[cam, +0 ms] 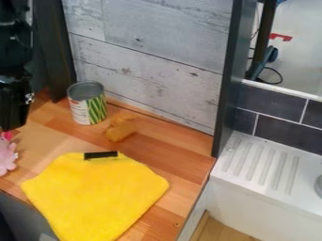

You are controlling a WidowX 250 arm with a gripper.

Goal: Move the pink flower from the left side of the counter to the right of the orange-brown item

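Note:
At the left edge the black gripper hangs low over the wooden counter. Just under it is a pink plush toy, partly cut off by the edge; whether the two touch I cannot tell. To the gripper's right stands an upright can with a green and white label. A lumpy orange-brown object lies right of the can. In front, a yellow cloth is spread flat, with a small black bar across its back edge.
A grey plank wall rises behind the counter. At its right end stands a dark upright post. Beyond that is a white sink unit with a ridged draining area, below dark tiles.

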